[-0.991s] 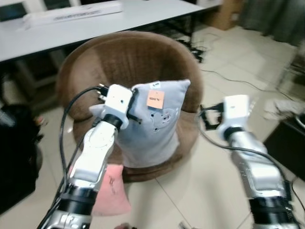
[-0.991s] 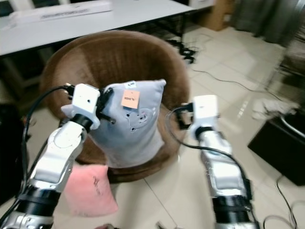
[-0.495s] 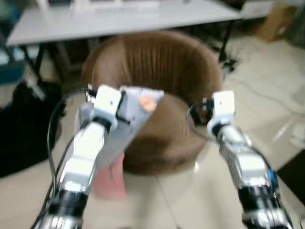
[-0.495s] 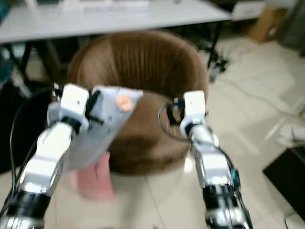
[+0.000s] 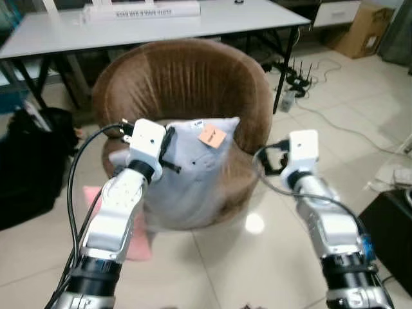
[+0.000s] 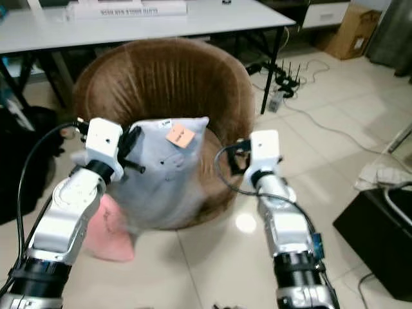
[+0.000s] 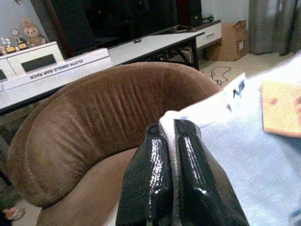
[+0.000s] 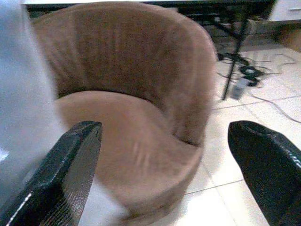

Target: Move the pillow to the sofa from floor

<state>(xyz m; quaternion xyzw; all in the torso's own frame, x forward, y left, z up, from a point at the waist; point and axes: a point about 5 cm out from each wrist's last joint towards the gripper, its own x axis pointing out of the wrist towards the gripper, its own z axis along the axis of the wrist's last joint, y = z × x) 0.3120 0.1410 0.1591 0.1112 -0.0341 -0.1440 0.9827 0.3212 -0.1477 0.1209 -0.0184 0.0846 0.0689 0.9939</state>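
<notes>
A pale blue-grey pillow (image 5: 193, 170) with an orange tag (image 5: 211, 136) hangs in front of the round brown sofa chair (image 5: 187, 77). My left gripper (image 7: 170, 136) is shut on the pillow's upper edge and holds it up over the front of the seat. My right gripper (image 8: 164, 155) is open, with its black fingers (image 8: 70, 165) spread wide, beside the pillow at the chair's right front. The right wrist (image 5: 302, 149) floats level with the seat edge, apart from the pillow.
A pink pillow (image 6: 106, 235) lies on the tiled floor at the chair's left front. Behind the chair stands a white table (image 5: 161, 22) with a long box. A black bag (image 5: 32, 167) sits left, cables (image 5: 302, 77) and a black box (image 5: 393, 232) right.
The camera has swung and steadied, so the chair sits more central and the picture is sharper. The pillow still hangs from my left gripper; the right gripper stays open beside it.
</notes>
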